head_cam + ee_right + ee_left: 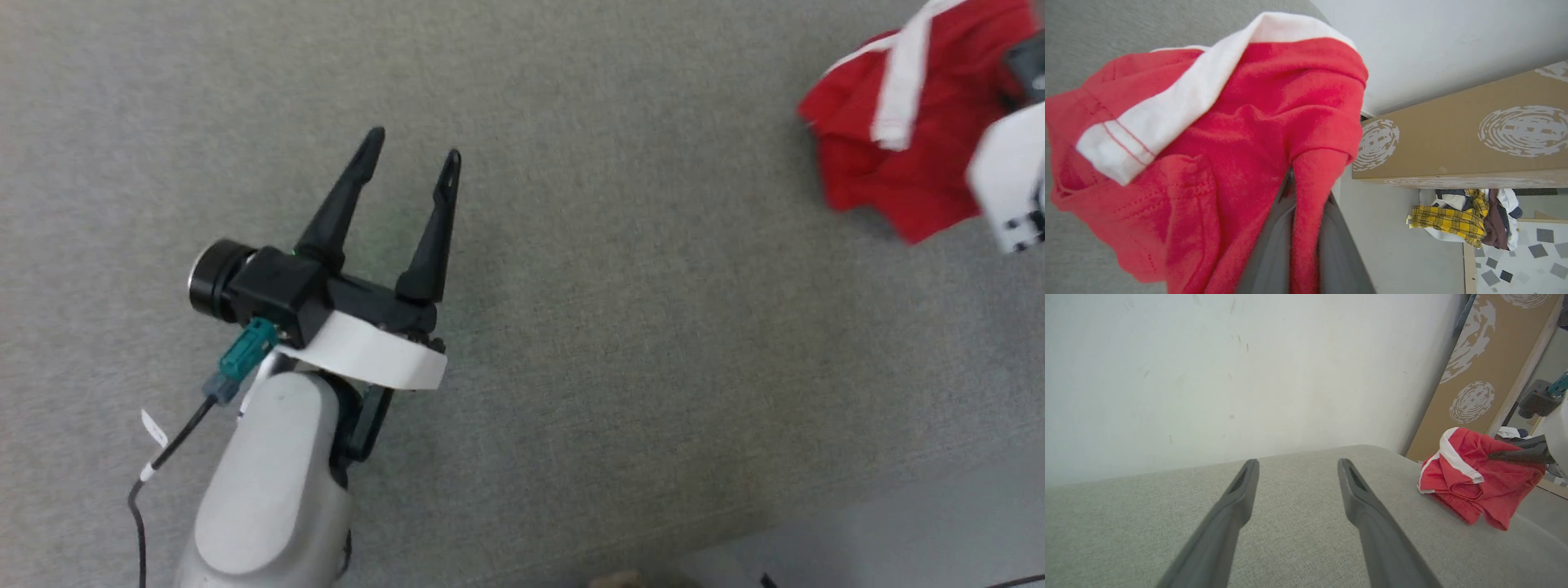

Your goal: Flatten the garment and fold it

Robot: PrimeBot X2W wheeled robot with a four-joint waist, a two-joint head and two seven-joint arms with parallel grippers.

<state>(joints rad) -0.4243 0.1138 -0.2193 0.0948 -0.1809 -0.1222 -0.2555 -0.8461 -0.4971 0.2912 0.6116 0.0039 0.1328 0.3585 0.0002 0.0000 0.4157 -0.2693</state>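
Garment (931, 171) lay bunched near the right edge of the grey fabric surface (612, 343), white band showing across its top. Right gripper (1496, 455) was clenched on a fold of the red cloth, fingertips buried in it; whether the heap was partly lifted could not be judged. Left gripper (414, 145) hovered well apart, jaws spread, nothing between them.

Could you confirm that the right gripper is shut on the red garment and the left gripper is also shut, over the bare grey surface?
Not quite: the left gripper is open, fingers spread and empty, as the head view shows. The right gripper is shut on the garment.
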